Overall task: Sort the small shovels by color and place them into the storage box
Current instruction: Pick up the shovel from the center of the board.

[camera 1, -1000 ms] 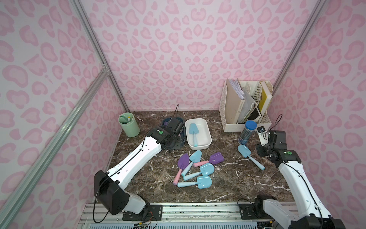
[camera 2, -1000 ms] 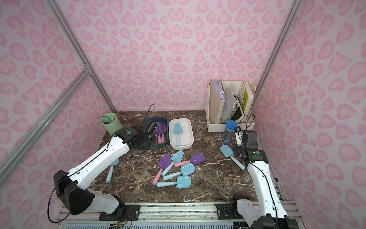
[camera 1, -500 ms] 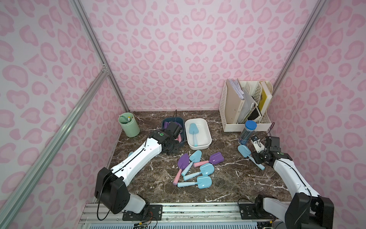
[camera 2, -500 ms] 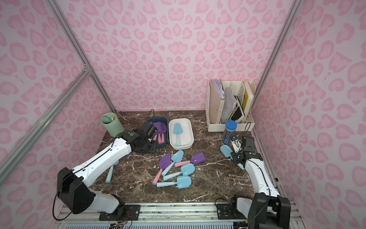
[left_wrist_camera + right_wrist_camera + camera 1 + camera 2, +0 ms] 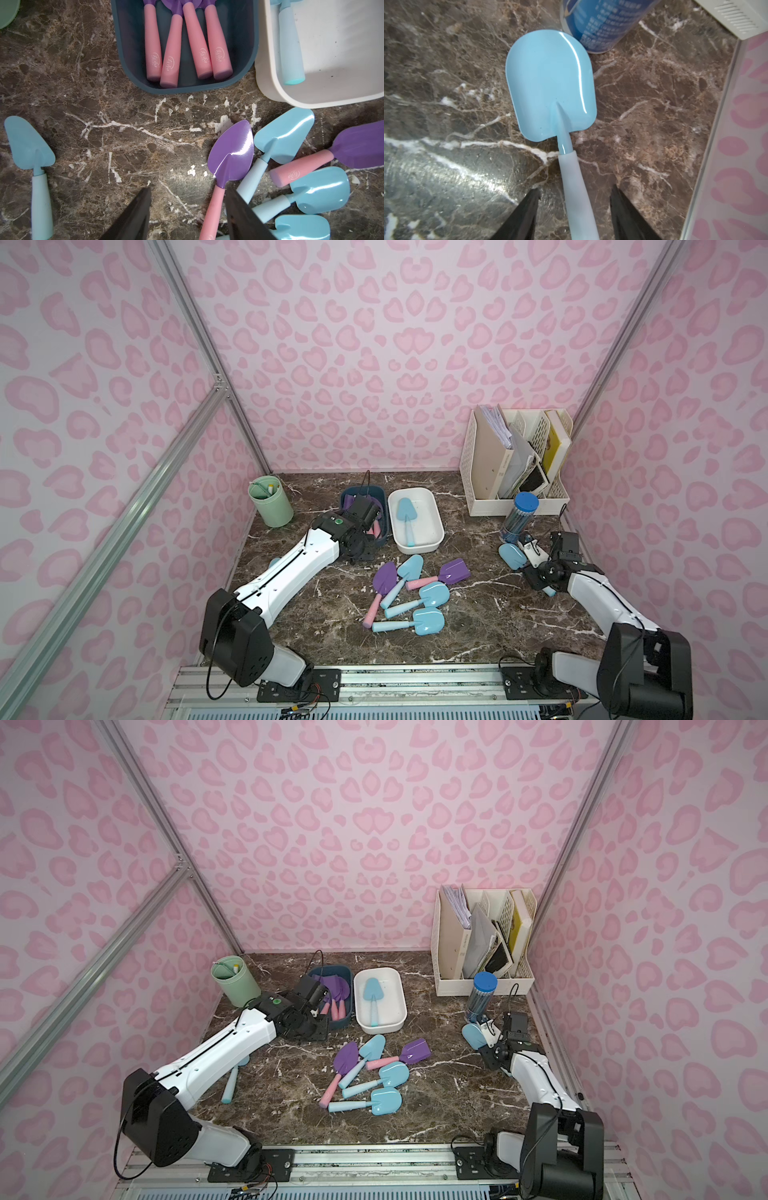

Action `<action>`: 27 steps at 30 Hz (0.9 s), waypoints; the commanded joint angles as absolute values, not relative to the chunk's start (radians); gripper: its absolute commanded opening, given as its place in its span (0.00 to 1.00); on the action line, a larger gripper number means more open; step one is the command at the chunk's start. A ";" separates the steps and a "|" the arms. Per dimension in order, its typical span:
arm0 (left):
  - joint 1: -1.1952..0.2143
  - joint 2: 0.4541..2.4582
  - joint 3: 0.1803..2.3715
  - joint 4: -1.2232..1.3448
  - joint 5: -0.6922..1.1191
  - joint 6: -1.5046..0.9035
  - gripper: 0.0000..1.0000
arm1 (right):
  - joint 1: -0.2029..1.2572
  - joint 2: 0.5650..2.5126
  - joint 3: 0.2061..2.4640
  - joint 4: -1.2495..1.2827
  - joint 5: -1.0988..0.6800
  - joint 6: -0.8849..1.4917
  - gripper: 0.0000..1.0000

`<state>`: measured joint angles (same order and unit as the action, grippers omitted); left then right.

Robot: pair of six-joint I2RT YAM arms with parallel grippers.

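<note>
Several small shovels lie in a heap (image 5: 411, 593) mid-table, light blue ones and purple-bladed ones with pink handles. The dark blue storage box (image 5: 345, 497) holds several purple shovels (image 5: 195, 41). The white storage box (image 5: 436, 526) holds one light blue shovel (image 5: 405, 514). My left gripper (image 5: 188, 193) is open above the table beside the heap, a purple shovel's pink handle (image 5: 214, 207) just inside one finger. My right gripper (image 5: 574, 193) is open astride the handle of a light blue shovel (image 5: 550, 83) at the right. Another light blue shovel (image 5: 232, 1081) lies by my left arm.
A green cup (image 5: 270, 506) stands at the back left. A blue-capped canister (image 5: 517, 518) stands right behind the right-hand shovel, with a white file rack (image 5: 515, 460) beyond it. The pink side wall (image 5: 737, 145) is close to my right gripper.
My right gripper has come down and forward until its fingers straddle the light blue shovel's handle. My left wrist has drawn back a little from the dark blue box.
</note>
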<state>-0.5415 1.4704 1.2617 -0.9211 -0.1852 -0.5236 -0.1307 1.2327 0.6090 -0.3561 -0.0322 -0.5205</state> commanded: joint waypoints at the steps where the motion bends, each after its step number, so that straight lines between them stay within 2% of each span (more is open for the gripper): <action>1: -0.538 1.461 1.257 -0.913 -0.194 -0.519 0.62 | -0.135 1.243 0.612 -0.334 -0.046 -0.523 0.60; 17: -0.514 1.439 1.235 -0.894 -0.170 -0.522 0.62 | -0.149 1.334 0.620 -0.336 -0.056 -0.495 0.60; 27: -0.510 1.428 1.223 -0.888 -0.163 -0.515 0.62 | -0.150 1.322 0.590 -0.339 -0.066 -0.519 0.58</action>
